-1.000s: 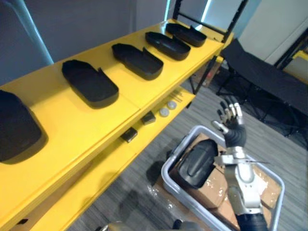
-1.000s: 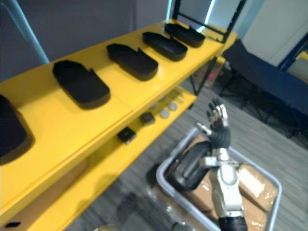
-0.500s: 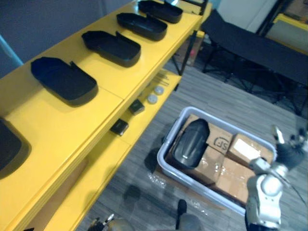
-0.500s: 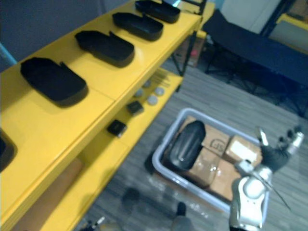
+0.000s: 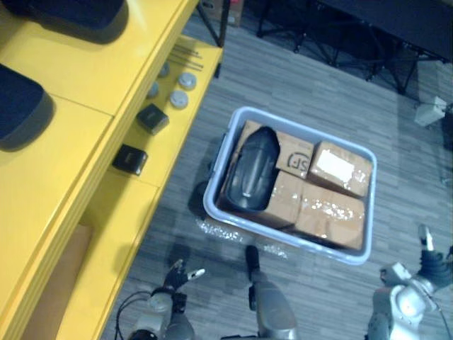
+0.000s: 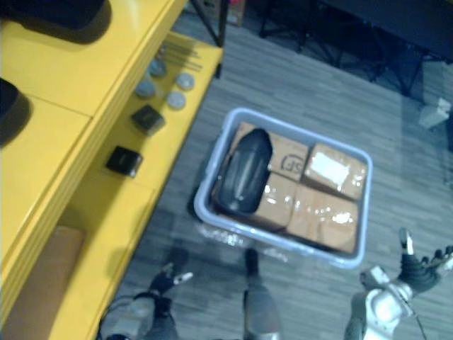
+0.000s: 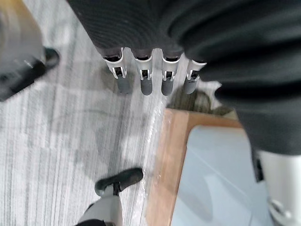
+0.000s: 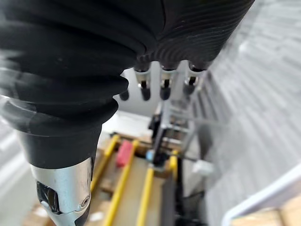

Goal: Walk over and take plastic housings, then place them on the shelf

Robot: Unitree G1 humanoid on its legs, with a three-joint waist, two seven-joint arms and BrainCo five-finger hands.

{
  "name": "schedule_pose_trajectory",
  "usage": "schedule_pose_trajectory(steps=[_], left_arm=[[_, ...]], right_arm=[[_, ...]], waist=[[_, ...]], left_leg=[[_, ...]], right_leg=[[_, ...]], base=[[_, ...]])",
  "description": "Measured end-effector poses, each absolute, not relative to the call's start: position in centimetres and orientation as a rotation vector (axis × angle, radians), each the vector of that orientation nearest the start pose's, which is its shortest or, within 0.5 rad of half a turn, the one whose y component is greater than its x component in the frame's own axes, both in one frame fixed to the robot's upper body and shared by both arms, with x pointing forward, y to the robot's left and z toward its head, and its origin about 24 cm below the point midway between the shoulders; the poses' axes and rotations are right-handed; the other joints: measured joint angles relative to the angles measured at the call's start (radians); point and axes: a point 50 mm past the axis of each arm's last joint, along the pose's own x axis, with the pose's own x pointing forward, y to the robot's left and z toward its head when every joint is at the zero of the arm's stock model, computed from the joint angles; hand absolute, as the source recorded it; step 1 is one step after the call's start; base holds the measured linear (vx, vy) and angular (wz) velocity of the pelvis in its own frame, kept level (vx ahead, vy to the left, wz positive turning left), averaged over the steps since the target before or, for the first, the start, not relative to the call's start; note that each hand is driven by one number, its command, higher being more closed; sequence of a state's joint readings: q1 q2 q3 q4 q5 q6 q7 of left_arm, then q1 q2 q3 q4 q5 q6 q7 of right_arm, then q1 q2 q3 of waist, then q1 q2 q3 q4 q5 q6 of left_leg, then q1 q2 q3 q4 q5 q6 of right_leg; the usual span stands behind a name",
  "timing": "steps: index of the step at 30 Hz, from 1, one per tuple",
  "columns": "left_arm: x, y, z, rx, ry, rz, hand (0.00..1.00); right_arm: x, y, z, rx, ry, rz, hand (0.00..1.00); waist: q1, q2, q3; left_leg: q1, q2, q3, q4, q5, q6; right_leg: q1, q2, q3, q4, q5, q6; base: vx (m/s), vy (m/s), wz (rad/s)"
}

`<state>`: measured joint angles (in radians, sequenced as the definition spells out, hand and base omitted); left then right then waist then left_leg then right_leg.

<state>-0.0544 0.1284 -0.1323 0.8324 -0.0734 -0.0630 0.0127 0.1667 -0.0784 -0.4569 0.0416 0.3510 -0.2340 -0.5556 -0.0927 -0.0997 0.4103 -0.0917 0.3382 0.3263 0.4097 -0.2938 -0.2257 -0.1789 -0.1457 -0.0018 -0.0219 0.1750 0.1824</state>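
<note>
1. Since nothing is carried at this moment, both hands are hung low on the robot's side of the bin (image 5: 214, 185): the right hand (image 6: 419, 269) off the bin's near right corner, the left hand (image 5: 175, 278) off its near left corner.
2. The left hand's fingers (image 7: 145, 80) are seen straight over bare floor, and the right hand's fingers (image 8: 162, 84) are likewise stretched out with nothing between them. An empty, relaxed carry is judged, suited to walking rather than grasping.
3. One black plastic housing (image 5: 251, 170) is laid lengthwise in the left part of the bin. It is rested on the cardboard boxes (image 5: 329, 209) packed there, so it is raised towards the rim and can be reached from above.
4. To the left of the bin the yellow shelf (image 5: 64, 177) is stood. Another dark housing (image 5: 20, 106) is set on its top board, well apart from the bin.
5. The pick-up is judged not yet begun, as the housing in the bin is touched by neither hand.
</note>
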Motion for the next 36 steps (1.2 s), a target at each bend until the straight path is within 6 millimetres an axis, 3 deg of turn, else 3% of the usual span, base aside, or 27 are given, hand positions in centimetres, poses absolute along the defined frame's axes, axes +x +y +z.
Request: schedule_pose_trajectory(steps=[3, 5, 12, 13, 18, 21, 24, 28, 29, 31, 33, 36], left_arm=[[19.5, 17.0, -11.3, 0.119, 0.718, -0.041, 0.0], [19.4, 17.2, -11.3, 0.121, 0.723, -0.031, 0.0], [20.1, 18.0, -10.9, 0.137, 0.692, -0.001, 0.0], [19.4, 20.5, -11.2, 0.149, 0.729, 0.068, 0.0], [19.3, 20.4, -11.3, 0.146, 0.731, 0.068, 0.0], [19.1, 20.7, -11.3, 0.143, 0.733, 0.107, 0.0], [18.1, 21.2, -11.6, 0.12, 0.746, 0.164, 0.0], [17.1, 21.4, -12.1, 0.188, 0.783, 0.135, 0.0], [17.2, 21.3, -12.1, 0.199, 0.784, 0.124, 0.0], [18.2, 20.8, -11.6, 0.208, 0.76, 0.091, 0.0], [18.9, 20.6, -11.1, 0.203, 0.73, 0.084, 0.0], [20.5, 18.8, -10.2, 0.216, 0.668, -0.001, 0.0]], right_arm=[[17.6, -29.8, 2.1, 0.234, -0.071, -1.049, 0.0], [18.3, -29.5, 2.3, 0.238, -0.083, -1.02, 0.0], [21.0, -28.6, 3.0, 0.139, -0.09, -0.923, 0.0], [22.8, -28.2, 2.4, 0.079, -0.042, -0.922, 0.0], [22.8, -28.1, 2.3, 0.079, -0.04, -0.919, 0.0], [23.1, -27.0, 2.6, 0.087, -0.052, -0.878, 0.0], [23.7, -25.5, 2.7, 0.105, -0.058, -0.825, 0.0], [23.7, -25.3, 2.7, 0.112, -0.061, -0.823, 0.0], [23.6, -25.3, 2.6, 0.112, -0.06, -0.826, 0.0], [23.0, -25.4, 2.7, 0.108, -0.066, -0.83, 0.0], [22.3, -25.8, 2.8, 0.107, -0.072, -0.846, 0.0], [20.9, -27.3, 2.6, 0.094, -0.078, -0.907, 0.0]], waist=[[0.004, 0.01, 0.036], [0.022, 0.016, 0.056], [0.053, 0.021, 0.077], [0.064, 0.021, 0.077], [0.067, 0.022, 0.076], [0.081, 0.025, 0.073], [0.108, 0.017, 0.028], [0.1, 0.009, -0.042], [0.097, 0.006, -0.046], [0.097, -0.007, -0.056], [0.097, -0.028, -0.069], [0.065, -0.029, -0.071]], left_leg=[[-0.015, -0.007, -0.021, -0.002, 0.0, 0.0], [-0.021, -0.012, -0.024, -0.015, 0.001, 0.001], [-0.049, -0.042, -0.079, -0.065, 0.038, 0.011], [-0.081, -0.061, -0.15, -0.088, 0.068, 0.004], [-0.079, -0.062, -0.155, -0.089, 0.071, 0.005], [-0.052, -0.064, -0.174, -0.099, 0.077, 0.004], [-0.03, -0.066, -0.172, -0.115, 0.083, 0.001], [0.012, -0.065, -0.146, -0.129, 0.086, 0.0], [0.022, -0.065, -0.135, -0.13, 0.085, -0.001], [0.043, -0.044, -0.066, -0.114, 0.068, -0.003], [0.039, -0.028, -0.001, -0.072, 0.024, -0.009], [0.038, 0.001, 0.045, 0.013, -0.037, -0.001]], right_leg=[[-0.006, -0.003, -0.006, 0.0, 0.0, 0.0], [-0.016, -0.006, -0.006, 0.0, 0.001, 0.002], [-0.029, -0.026, -0.053, -0.001, 0.001, 0.002], [-0.027, -0.045, -0.106, -0.004, 0.003, 0.002], [-0.016, -0.045, -0.111, -0.004, 0.003, 0.001], [0.023, -0.046, -0.137, -0.007, 0.002, 0.0], [0.042, -0.045, -0.14, -0.019, 0.002, 0.0], [0.061, -0.041, -0.133, -0.027, 0.008, -0.008], [0.062, -0.04, -0.13, -0.027, 0.011, -0.012], [0.038, -0.015, -0.097, -0.036, 0.049, -0.055], [-0.002, 0.004, -0.05, -0.04, 0.06, -0.054], [-0.033, 0.036, 0.015, -0.043, 0.068, -0.07]], base=[[0.0, 0.002, 0.05], [-0.02, -0.006, 0.06], [0.02, -0.007, 0.17], [0.01, -0.01, 0.13], [0.0, -0.005, 0.05], [-0.01, -0.01, 0.19], [0.0, 0.0, 0.03], [0.01, -0.01, -0.14], [-0.04, -0.015, -0.45], [-0.1, -0.024, -0.84], [-0.09, -0.011, -1.17], [-0.06, 0.029, -0.91]])
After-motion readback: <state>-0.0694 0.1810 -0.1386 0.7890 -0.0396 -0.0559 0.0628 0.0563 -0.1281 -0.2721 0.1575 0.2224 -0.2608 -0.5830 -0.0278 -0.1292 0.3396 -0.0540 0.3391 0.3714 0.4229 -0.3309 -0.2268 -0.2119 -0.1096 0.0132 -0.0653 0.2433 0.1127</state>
